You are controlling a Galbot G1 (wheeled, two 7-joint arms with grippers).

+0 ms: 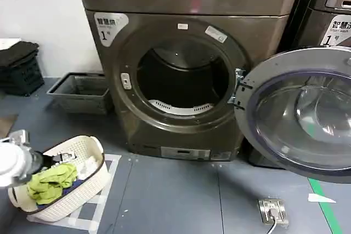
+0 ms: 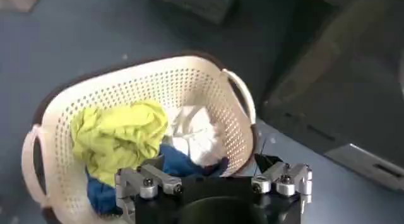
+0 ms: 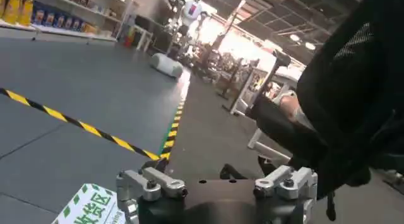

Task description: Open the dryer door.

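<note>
Hanging wide at three o'clock, the dryer door (image 1: 299, 119) stands open; left end effector (image 2: 214, 181), fingers spread, hovers over the laundry basket (image 2: 208, 86).

The grey floor (image 1: 175, 195) carries everything — the dryer (image 1: 186, 69) stands well ahead of the left gripper (image 1: 55, 160), and the cream laundry basket (image 1: 82, 152) sits directly under that gripper. A grey crate (image 1: 82, 91) rests beyond the basket, and a metal floor socket (image 1: 272, 210) lies far off toward the right — near green tape (image 1: 323, 198).
</note>
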